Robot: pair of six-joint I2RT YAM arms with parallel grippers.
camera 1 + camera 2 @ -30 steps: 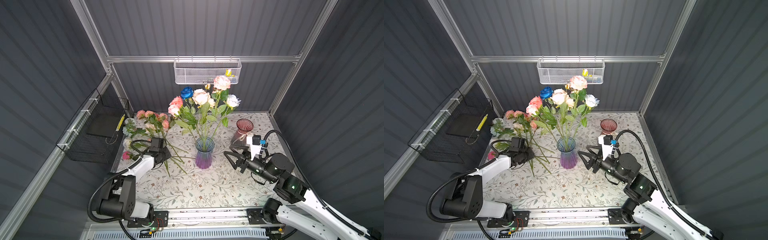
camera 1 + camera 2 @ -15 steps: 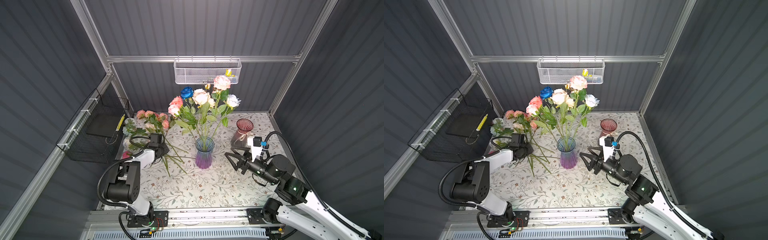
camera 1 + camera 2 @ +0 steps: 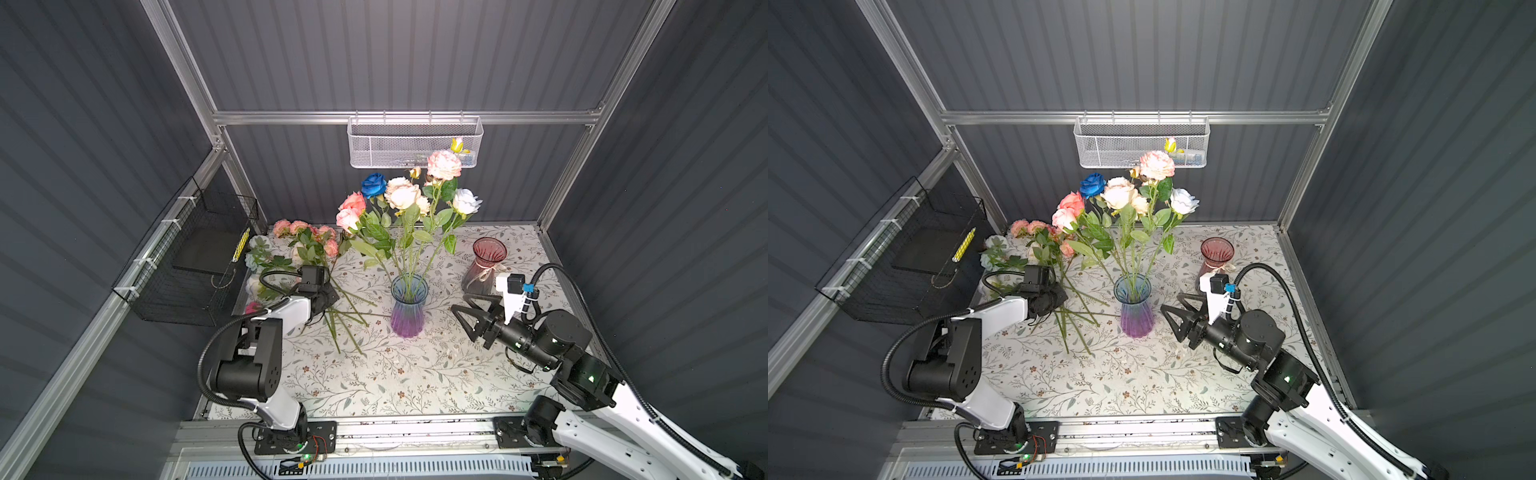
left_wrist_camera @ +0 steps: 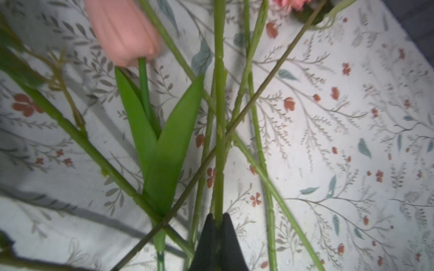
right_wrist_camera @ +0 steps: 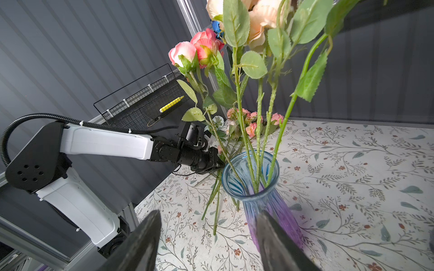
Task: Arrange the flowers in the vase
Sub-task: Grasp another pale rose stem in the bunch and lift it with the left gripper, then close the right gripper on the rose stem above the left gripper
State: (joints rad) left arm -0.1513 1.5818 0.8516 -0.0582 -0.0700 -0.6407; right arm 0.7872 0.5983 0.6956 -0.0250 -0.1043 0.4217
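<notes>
Pincer of left arm [image 4: 218, 220], stretched low, clamps one stem [image 4: 220, 93]; right pincer [image 5: 207, 213] wide

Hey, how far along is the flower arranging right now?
Done: several blooms stand in the blue vase. In hand: the left gripper is shut on one green stem in the loose pile on the table. Left: that stem and the rest of the pile must go in; the right gripper hangs open beside the vase.
</notes>
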